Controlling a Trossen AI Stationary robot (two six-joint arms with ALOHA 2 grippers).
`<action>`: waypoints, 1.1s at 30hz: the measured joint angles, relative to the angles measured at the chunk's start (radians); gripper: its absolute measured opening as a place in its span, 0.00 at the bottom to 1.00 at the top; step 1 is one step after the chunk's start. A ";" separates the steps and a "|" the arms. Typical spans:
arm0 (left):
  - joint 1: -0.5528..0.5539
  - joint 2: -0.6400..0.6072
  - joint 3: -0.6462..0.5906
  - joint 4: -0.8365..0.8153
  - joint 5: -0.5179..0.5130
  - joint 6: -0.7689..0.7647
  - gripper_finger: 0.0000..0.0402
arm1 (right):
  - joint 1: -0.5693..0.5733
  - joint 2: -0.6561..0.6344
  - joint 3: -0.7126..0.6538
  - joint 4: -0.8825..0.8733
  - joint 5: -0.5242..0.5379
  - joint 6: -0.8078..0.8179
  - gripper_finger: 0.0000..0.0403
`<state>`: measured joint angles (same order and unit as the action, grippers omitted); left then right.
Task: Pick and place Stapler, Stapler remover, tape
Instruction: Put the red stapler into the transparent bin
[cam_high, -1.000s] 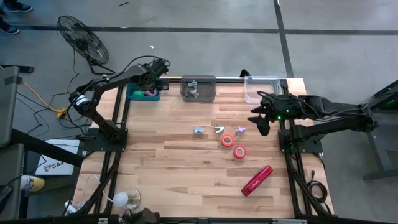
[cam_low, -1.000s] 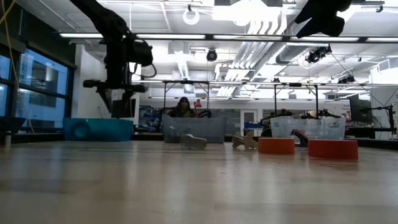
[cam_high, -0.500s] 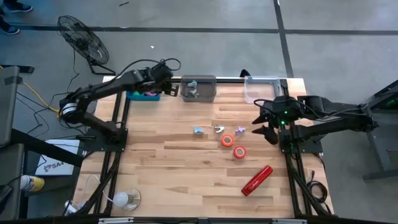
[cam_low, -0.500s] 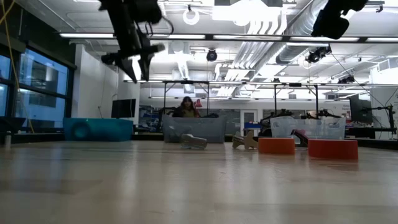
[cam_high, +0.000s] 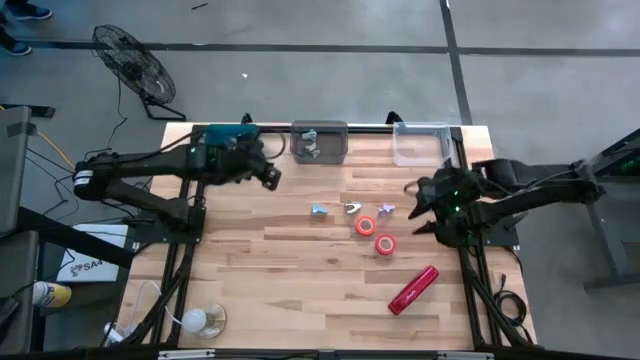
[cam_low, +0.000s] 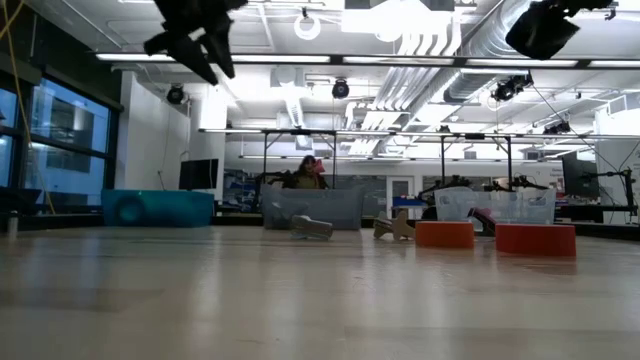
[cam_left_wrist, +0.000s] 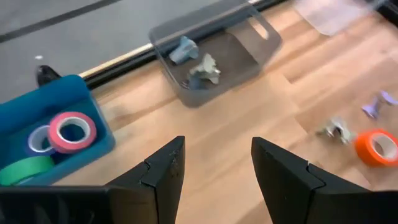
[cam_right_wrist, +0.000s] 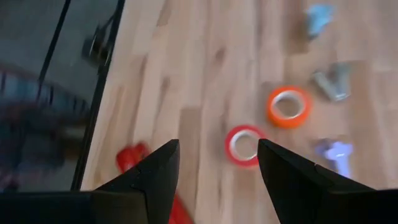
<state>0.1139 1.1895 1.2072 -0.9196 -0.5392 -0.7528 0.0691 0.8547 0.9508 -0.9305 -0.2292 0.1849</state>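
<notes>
since the earlier frames the left gripper (cam_high: 268, 176) has swung away from the teal bin (cam_high: 222, 136) and out over the bare wooden table (cam_high: 260, 260), in front of the grey bin (cam_high: 319, 141), while the right gripper (cam_high: 424, 210) has drifted a little toward the table's front edge. taking the grey bin as landmark: it is a translucent grey tub at the table's back edge holding two small metal-jawed staple removers (cam_left_wrist: 198, 62); the teal bin to its left holds a pink tape roll (cam_left_wrist: 72, 132), a blue-and-white roll (cam_left_wrist: 37, 140) and a green roll (cam_left_wrist: 23, 169); the clear bin (cam_high: 420, 142) sits to its right. in front of the grey bin lie three more small removers (cam_high: 351, 208) in a row, then an orange tape roll (cam_high: 365, 225) and a red tape roll (cam_high: 386, 243), both flat rings. the stapler (cam_high: 413, 289), long, slim and glossy red, lies slanted farthest from the grey bin, near the front right, well apart from the left gripper and somewhat in front of the right gripper. both grippers hover with their dark fingers spread and nothing between them.
</notes>
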 joint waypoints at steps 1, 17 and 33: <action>-0.019 -0.018 -0.015 0.001 0.000 -0.009 0.45 | 0.029 0.015 0.000 -0.008 -0.002 -0.007 0.52; -0.300 -0.155 -0.097 0.004 0.011 -0.109 0.45 | 0.403 0.315 0.000 -0.008 -0.070 0.072 0.52; -0.333 -0.150 -0.097 0.005 0.002 -0.110 0.45 | 0.508 0.622 0.000 0.031 -0.067 0.096 0.73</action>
<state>-0.2188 1.0393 1.1103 -0.9150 -0.5372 -0.8623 0.5770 1.4764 0.9508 -0.8997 -0.2966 0.2814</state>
